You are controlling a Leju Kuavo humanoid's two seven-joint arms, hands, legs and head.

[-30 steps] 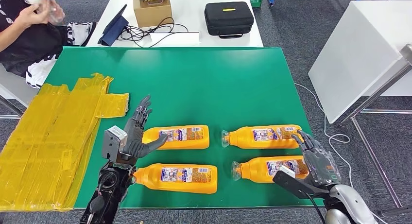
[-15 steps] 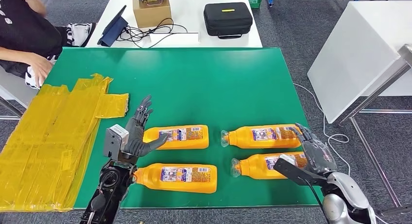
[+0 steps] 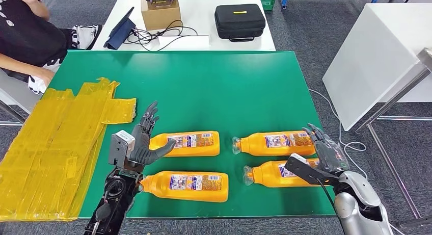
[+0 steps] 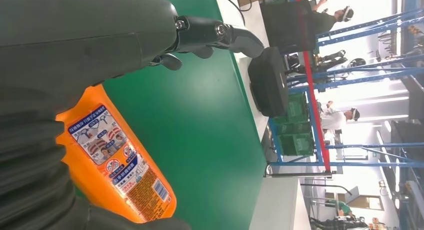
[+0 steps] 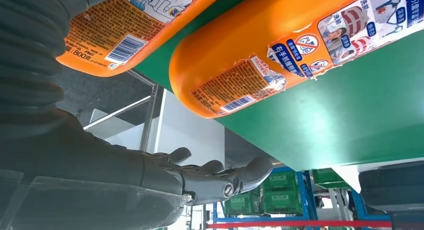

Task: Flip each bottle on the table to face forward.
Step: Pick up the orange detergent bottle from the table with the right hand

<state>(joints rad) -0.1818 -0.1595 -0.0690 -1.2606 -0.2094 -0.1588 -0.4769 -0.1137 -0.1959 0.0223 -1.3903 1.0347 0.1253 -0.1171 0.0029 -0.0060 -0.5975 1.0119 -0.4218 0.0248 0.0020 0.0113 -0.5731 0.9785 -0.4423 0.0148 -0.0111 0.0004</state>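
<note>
Right robot hand [image 3: 326, 149] moved forward.

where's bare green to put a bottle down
The far half of the green table, between the yellow plastic sheet and the right edge. Also the strip between the bottle pairs. Crowded: the near rows, four orange bottles with left hand and right hand beside them.

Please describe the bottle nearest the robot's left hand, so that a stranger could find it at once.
Start at the green table, where four orange bottles lie in two rows. Go to the far row and take its left bottle, beside the left hand. Unlike its right neighbour, its neck end is hidden behind that hand's thumb.
</note>
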